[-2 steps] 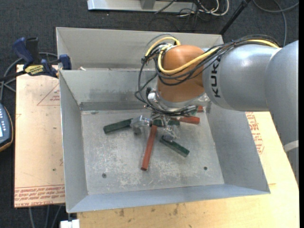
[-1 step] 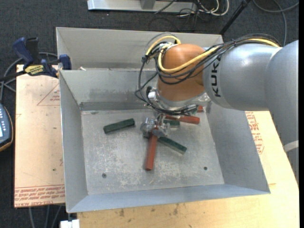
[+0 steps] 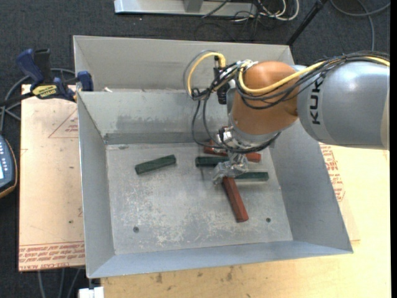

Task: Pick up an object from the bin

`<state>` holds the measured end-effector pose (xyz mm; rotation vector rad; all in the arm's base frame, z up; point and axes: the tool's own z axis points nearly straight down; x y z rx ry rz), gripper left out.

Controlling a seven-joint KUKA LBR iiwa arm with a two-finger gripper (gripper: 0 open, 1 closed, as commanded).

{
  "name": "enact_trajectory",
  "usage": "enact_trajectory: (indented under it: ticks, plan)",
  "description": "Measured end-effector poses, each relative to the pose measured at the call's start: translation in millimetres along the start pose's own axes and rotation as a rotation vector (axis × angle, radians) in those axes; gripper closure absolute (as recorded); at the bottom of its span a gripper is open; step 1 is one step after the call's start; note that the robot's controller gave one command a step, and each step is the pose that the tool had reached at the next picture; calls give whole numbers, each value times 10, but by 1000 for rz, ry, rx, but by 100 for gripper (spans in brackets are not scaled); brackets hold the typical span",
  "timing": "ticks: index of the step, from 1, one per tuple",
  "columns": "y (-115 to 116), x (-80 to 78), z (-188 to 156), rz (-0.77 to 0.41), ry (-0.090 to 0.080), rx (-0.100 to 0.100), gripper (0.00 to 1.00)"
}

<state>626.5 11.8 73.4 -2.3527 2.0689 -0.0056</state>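
One tool (image 3: 226,170) hangs low over the bin (image 3: 186,231), right of centre in the frame, under the arm's orange cover (image 3: 263,98). How far the tool is open cannot be told: the cover and the wrist cables (image 3: 198,113) stand above it and its tip merges with the things below. Whether it grips anything cannot be told either. The tip lies at or just above the upper end of a red-brown bar (image 3: 237,202); contact cannot be confirmed.

Hidden or unclear parts:
- The upper end of the red-brown bar runs under the tool's tip and is cut off there.
- A short dark green bar (image 3: 206,162) lies just left of the tool; its right end is covered by the tool.
- A second dark green bar (image 3: 255,176) lies just right of the tool, roughly level across the frame, with its left end hidden.
- Small reddish pieces (image 3: 253,157) show below the cover's edge; their shape is hard to make out.

The red-brown bar lies flat on the bin floor, centre right. Its long axis runs steeply from upper left to lower right, with the free end towards the lower right of the frame.

A lone dark green bar (image 3: 156,164) lies well apart at centre left, tilted slightly up to the right.
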Motion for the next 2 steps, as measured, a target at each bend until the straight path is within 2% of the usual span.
enact_trajectory:
  ticks: [1,2]
  plan:
    - [223,-51,-1138,-50,2,-1,100]
    - [278,-71,-1973,-45,2,1,100]
